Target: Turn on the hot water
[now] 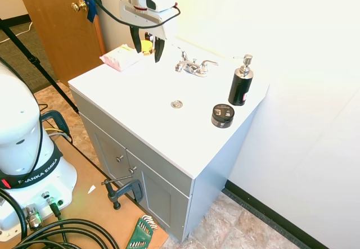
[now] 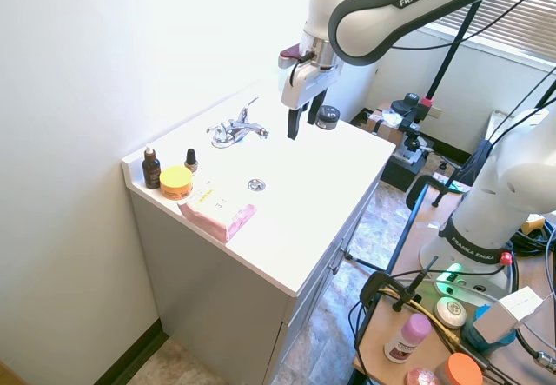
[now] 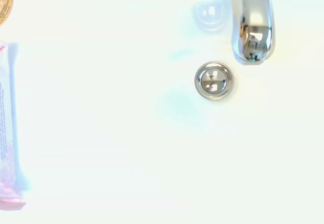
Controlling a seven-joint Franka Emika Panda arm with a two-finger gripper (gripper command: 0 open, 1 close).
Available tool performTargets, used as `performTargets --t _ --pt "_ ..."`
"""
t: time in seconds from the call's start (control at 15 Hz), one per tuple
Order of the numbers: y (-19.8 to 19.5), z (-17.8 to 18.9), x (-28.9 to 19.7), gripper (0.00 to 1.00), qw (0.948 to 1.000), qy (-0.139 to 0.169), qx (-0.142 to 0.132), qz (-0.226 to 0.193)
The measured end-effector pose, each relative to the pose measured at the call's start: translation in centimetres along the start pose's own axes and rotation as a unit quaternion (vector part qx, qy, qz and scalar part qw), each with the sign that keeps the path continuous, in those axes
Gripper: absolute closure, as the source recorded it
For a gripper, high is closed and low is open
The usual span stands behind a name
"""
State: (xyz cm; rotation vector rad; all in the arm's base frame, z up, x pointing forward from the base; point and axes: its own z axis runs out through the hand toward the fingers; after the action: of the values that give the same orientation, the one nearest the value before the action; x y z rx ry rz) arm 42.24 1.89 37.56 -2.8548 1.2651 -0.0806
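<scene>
— Above the bench's back edge hangs the gripper (image 1: 146,45), near the hot water lever (image 1: 183,56). Why there?
— I think it wants to push that lever, on the left of the spout (image 1: 195,68).
— Are its fingers (image 2: 295,122) holding something?
— No. They are spread apart, empty, touching nothing. No water runs into the drain (image 3: 214,80).

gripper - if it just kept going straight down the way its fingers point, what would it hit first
Probably the bare white sink basin, short of the drain and to one side of the faucet. The gripper hangs open above it; depth is uncertain.
</scene>
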Motion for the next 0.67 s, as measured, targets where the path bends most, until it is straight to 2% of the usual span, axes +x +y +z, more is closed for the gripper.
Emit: performTargets --t 0.13,0.2,0.4,0.53,0.67 --pt "-0.1 0.1 0.0 0.00 1.0000 0.003 -0.003 -0.001" --pt "-0.6 0.1 -0.2 0.00 0.9999 0.014 -0.009 0.001" --pt "-5.1 -1.3 -0.1 0.00 0.9958 0.086 -0.024 0.022" --pt "-8.3 -2.0 1.4 0.00 0.9877 0.144 -0.023 0.056" --pt "-10.5 -1.9 3.1 0.00 0.9760 0.198 -0.019 0.089"
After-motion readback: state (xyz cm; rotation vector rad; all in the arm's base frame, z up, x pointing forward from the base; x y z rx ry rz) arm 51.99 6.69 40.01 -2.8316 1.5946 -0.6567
